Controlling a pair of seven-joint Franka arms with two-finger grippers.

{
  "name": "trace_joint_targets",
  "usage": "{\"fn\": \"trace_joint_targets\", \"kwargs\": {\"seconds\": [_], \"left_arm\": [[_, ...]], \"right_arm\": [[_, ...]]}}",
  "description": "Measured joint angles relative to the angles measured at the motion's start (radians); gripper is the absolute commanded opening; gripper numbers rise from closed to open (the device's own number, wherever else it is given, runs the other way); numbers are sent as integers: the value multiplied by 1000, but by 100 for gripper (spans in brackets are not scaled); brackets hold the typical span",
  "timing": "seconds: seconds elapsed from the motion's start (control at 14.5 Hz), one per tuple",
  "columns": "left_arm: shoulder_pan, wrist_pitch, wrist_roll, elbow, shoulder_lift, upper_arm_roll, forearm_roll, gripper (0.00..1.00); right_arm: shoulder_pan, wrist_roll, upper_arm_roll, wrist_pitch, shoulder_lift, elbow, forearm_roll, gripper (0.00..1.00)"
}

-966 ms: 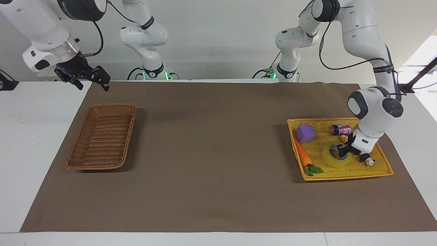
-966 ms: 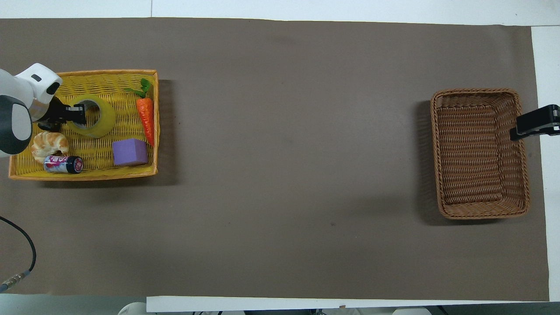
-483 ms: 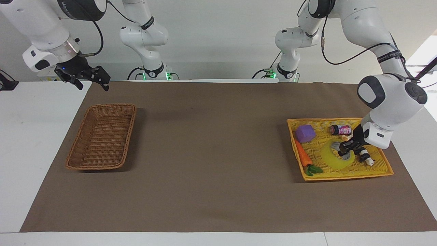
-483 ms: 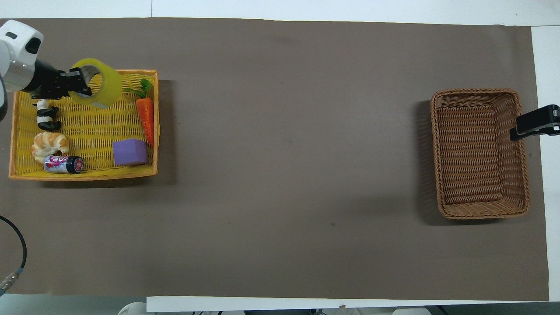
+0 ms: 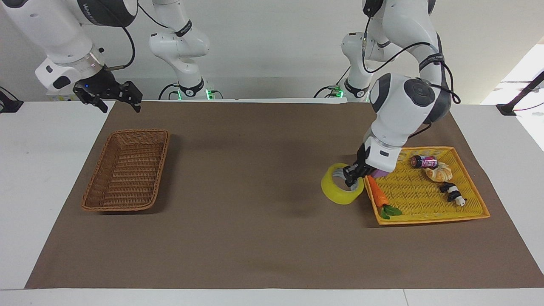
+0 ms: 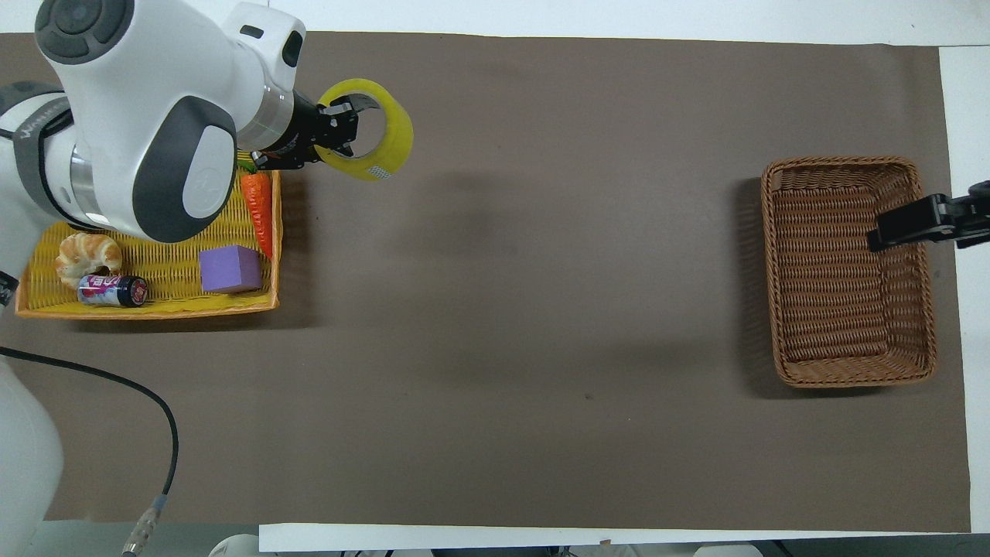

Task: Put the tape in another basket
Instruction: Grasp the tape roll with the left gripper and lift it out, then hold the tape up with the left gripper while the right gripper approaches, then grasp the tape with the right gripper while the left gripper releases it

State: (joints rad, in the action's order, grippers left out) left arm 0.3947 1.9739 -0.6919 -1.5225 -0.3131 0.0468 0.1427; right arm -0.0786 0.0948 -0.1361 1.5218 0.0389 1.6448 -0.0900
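Observation:
The tape (image 5: 340, 192) is a yellow ring held up in the air by my left gripper (image 5: 352, 175), which is shut on its rim with one finger inside the hole. It hangs over the brown mat just beside the yellow tray (image 5: 425, 149). In the overhead view the tape (image 6: 392, 138) and left gripper (image 6: 336, 136) show past the tray's edge. The brown wicker basket (image 5: 138, 132) lies at the right arm's end of the table and holds nothing. My right gripper (image 5: 118, 96) is open in the air, over the basket's rim (image 6: 843, 162) in the overhead view (image 6: 920, 223).
The yellow tray (image 6: 147, 311) holds a carrot (image 5: 377, 193), a purple cube (image 6: 229, 268), a croissant (image 5: 440, 171), a small can (image 5: 424, 161) and a panda toy (image 5: 453, 194). A brown mat (image 5: 255, 191) covers the table between tray and basket.
My left gripper lifted the tape out of the yellow tray and carried it past the tray's edge toward the right arm's end. The right gripper shifted slightly over the basket's rim.

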Motion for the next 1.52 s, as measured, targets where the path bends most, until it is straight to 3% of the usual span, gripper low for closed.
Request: {"fn": "trace_joint_targets", "kwargs": {"seconds": [0.28, 0.48, 0.9, 1.1, 1.52], "left_arm": [[40, -15, -14, 2, -3, -1, 0, 0], [45, -22, -14, 2, -3, -1, 0, 0], [45, -31, -14, 2, -3, -3, 0, 0], [54, -44, -14, 2, -3, -1, 0, 0], [125, -71, -15, 1, -2, 0, 0, 0]], "right_arm": [[-13, 36, 4, 185, -8, 146, -394, 100], [-53, 71, 5, 293, -87, 189, -701, 100], [-253, 163, 9, 591, -265, 204, -1267, 100], [-313, 198, 9, 635, -330, 190, -1382, 100], [-428, 95, 9, 730, -392, 94, -1414, 100]]}}
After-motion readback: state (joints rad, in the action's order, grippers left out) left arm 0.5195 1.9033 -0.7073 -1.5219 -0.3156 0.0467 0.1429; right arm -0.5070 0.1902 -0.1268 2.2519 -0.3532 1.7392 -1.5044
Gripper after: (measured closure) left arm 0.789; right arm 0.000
